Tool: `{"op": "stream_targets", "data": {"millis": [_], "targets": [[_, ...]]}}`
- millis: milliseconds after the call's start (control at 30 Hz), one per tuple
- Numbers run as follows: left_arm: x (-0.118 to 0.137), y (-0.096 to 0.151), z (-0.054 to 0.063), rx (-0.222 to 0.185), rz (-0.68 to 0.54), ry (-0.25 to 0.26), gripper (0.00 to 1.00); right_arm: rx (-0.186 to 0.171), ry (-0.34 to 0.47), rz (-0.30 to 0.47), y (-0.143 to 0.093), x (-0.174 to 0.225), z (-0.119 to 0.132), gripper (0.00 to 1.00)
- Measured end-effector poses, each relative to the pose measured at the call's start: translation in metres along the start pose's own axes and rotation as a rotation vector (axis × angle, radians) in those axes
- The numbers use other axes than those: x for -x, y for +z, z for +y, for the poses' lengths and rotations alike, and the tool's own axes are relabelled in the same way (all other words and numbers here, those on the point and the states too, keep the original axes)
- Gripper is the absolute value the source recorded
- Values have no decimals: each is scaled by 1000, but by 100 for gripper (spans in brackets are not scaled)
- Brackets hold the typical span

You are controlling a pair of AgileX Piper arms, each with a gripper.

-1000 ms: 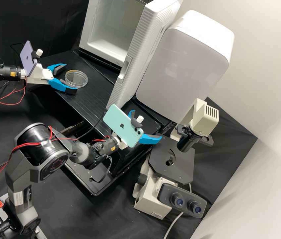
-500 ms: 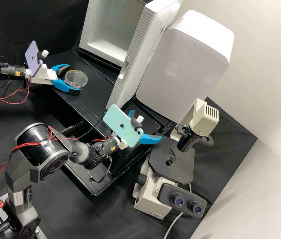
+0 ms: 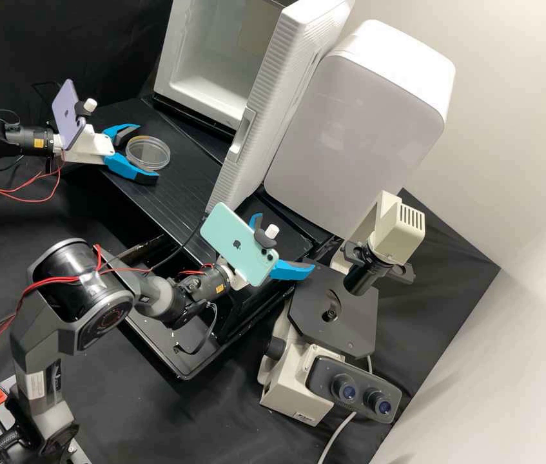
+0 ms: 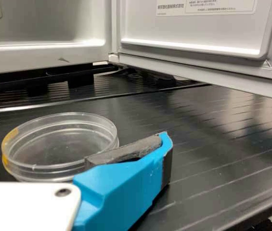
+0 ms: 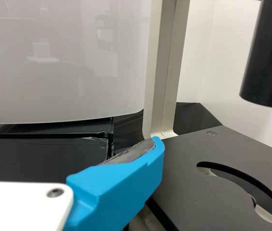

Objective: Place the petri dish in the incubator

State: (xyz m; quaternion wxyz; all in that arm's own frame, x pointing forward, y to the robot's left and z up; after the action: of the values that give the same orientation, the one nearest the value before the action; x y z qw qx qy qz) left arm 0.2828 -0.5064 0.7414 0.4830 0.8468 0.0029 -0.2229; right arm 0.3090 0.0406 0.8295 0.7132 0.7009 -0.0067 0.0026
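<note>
A clear petri dish [image 3: 148, 153] with its lid on lies flat on the black ribbed platform [image 3: 182, 193], in front of the white incubator [image 3: 221, 51]. The incubator's door [image 3: 273, 96] stands open, and its pale chamber [image 4: 39, 29] shows behind the dish. My left gripper [image 3: 134, 153] is open, low over the platform, with its blue fingers on either side of the dish's [image 4: 58, 144] near edge. I cannot tell whether they touch it. My right gripper [image 3: 285, 245] is open and holds nothing, next to the microscope stage [image 5: 222, 173], far from the dish.
A large white translucent housing [image 3: 363, 116] stands right of the open door. A microscope [image 3: 331, 361] with a black stage and objective [image 5: 268, 53] sits at the front right. Red wires [image 3: 21, 187] trail at the left. The platform's front edge drops to black cloth.
My left gripper has moved right towards the dish, so its fingers now flank the dish's near edge. The right arm and the dish have not moved.
</note>
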Motion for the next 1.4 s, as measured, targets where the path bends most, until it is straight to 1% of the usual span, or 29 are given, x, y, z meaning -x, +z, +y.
{"op": "stream_targets", "data": {"millis": [100,133,300,367,500,900,1000,1100,1267,1400], "targets": [[0,0,0,-8,1,1,100,0,0,0,0,0,0,100],[0,0,0,-7,3,0,0,0,0,0,0,0,0,100],[-2,-1,-2,-14,25,7,0,0,0,0,0,0,0,100],[-2,-1,-2,-26,31,8,0,0,0,0,0,0,0,100],[-2,0,-2,-29,38,11,0,0,0,0,0,0,0,100],[-2,-1,-2,-15,45,12,0,0,0,0,0,0,0,100],[-2,-1,-2,6,46,9,0,0,0,0,0,0,0,100],[-2,0,-3,4,41,7,0,0,0,0,0,0,0,100],[-2,0,-3,21,36,6,0,0,0,0,0,0,0,100],[-2,0,-3,21,36,6,0,0,0,0,0,0,0,100]]}}
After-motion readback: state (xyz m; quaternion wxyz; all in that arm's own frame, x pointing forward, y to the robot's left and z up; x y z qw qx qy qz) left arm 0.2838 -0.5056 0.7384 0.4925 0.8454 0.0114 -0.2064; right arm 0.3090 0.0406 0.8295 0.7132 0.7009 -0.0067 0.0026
